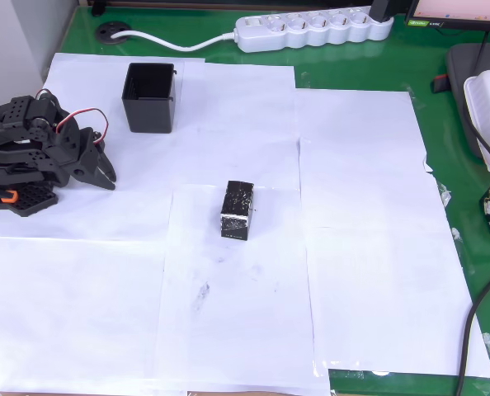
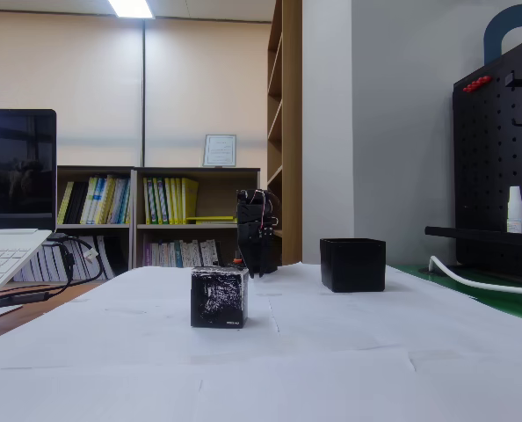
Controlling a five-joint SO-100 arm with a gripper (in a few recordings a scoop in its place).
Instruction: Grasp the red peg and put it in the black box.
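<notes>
In the overhead view the gripper sits at the far left of the paper-covered table, folded low, its 2 dark fingers drawn to a point with nothing between them; they look pressed together, though the angle leaves a thin gap possible. It points right, toward the middle of the sheets.

Up and to the right of the fingertips stands the black box, open top up, its square walls lined up with the paper edges, so it has no real long axis.

Further right and lower, well apart from the gripper, lies the speckled black block, its longer side running top to bottom.

The red peg cannot be made out on the paper in either view; it may be too small to tell, or hidden by the block.

The step in hand seems to be the reach, so the peg must be found first, then the fingers spread before coming down straight over it.
</notes>
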